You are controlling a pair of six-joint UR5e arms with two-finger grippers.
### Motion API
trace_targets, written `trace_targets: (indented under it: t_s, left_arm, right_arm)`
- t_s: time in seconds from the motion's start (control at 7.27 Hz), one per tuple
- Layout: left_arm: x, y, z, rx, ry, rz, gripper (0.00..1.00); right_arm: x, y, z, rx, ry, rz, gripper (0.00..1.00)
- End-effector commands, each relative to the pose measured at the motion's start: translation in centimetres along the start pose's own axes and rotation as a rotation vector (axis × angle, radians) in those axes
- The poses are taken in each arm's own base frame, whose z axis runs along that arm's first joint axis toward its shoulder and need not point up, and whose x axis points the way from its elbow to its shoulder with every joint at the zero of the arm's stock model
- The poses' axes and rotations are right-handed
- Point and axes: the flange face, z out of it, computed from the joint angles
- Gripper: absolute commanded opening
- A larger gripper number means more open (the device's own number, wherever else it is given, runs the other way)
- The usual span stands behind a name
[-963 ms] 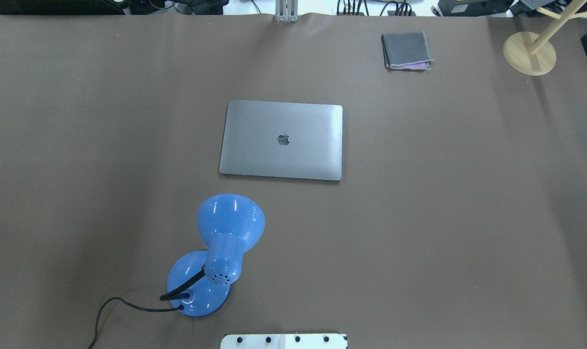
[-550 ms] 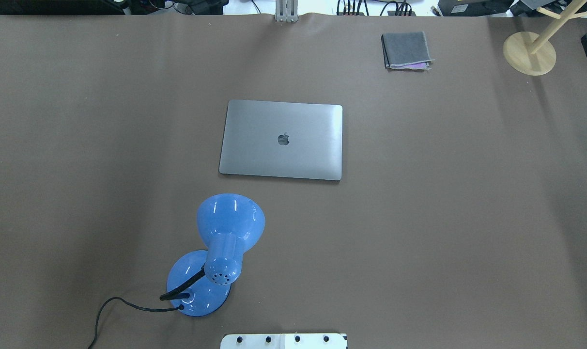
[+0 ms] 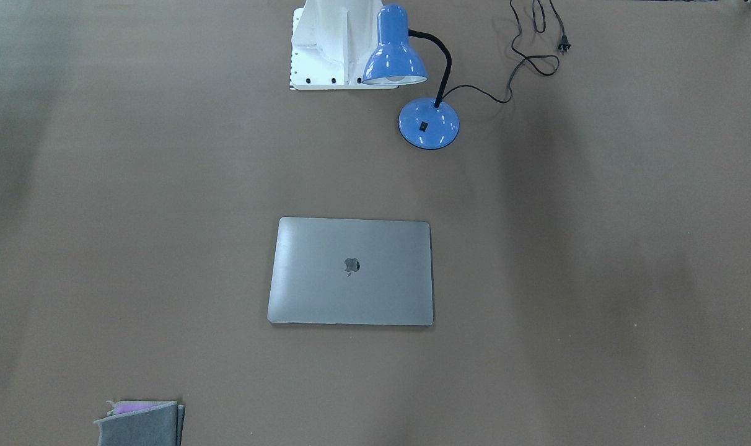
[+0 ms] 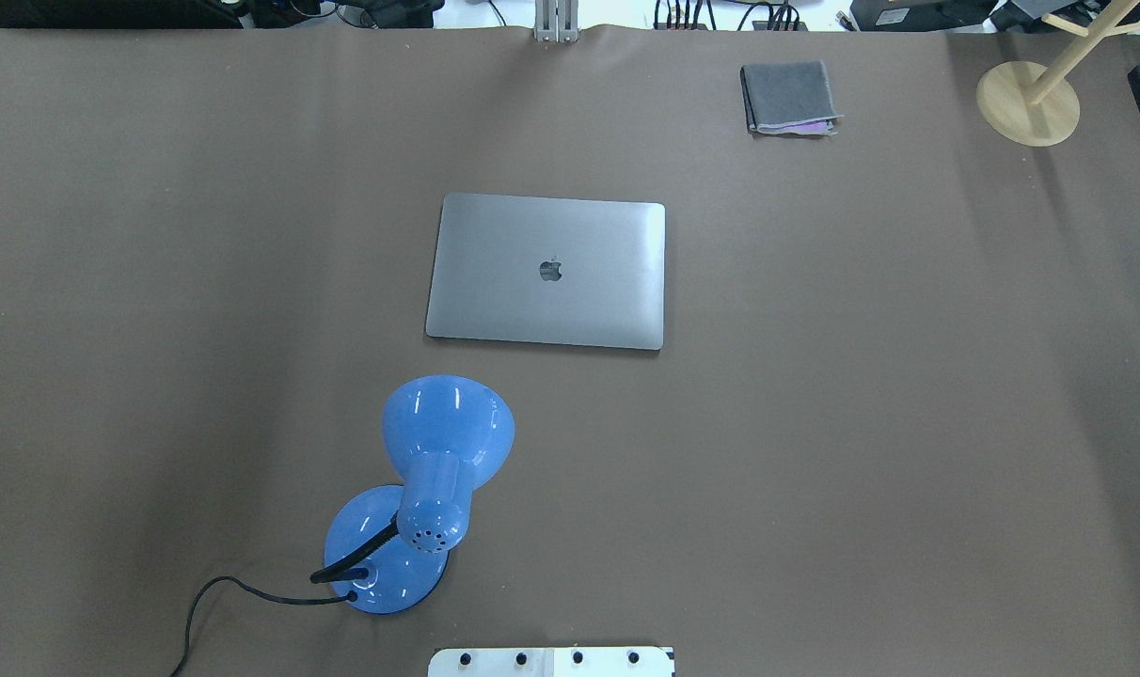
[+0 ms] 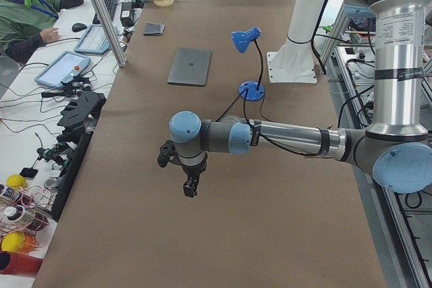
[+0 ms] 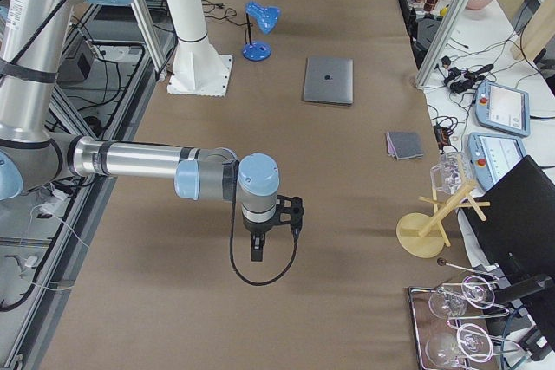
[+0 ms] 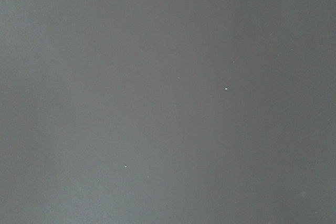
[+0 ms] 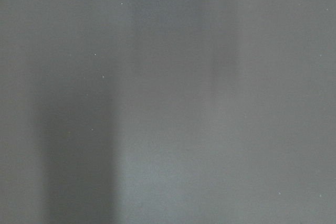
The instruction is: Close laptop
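Note:
The space-grey laptop [image 4: 546, 273] lies flat on the brown table with its lid down and the apple logo facing up; it also shows in the front view [image 3: 351, 271] and both side views [image 5: 190, 66] [image 6: 329, 81]. Both grippers are far from it, one on either side. My left gripper [image 5: 190, 190] shows only in the exterior left view and my right gripper [image 6: 257, 253] only in the exterior right view, so I cannot tell whether they are open or shut. Both point down over bare table. The wrist views show only blank table surface.
A blue desk lamp [image 4: 429, 489] with a black cord stands between the laptop and the robot base [image 4: 551, 662]. A folded grey cloth [image 4: 788, 98] lies at the far right. A wooden stand [image 4: 1029, 102] is at the far right corner.

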Motion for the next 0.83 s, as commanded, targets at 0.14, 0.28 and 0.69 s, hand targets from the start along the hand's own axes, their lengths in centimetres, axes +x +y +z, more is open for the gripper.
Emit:
trace_targets:
  t_s: [0.14, 0.28, 0.69]
  left_arm:
    - [0.04, 0.21, -0.1, 0.002, 0.0, 0.0, 0.99]
    - [0.04, 0.21, -0.1, 0.002, 0.0, 0.0, 0.99]
    - [0.14, 0.18, -0.16, 0.004, 0.004, 0.001, 0.99]
  right_arm:
    - [-0.01, 0.08, 0.05, -0.001, -0.005, 0.002, 1.0]
    - [-0.1, 0.06, -0.02, 0.001, -0.008, -0.002, 1.0]
    - [-0.2, 0.02, -0.05, 0.002, -0.008, -0.005, 1.0]
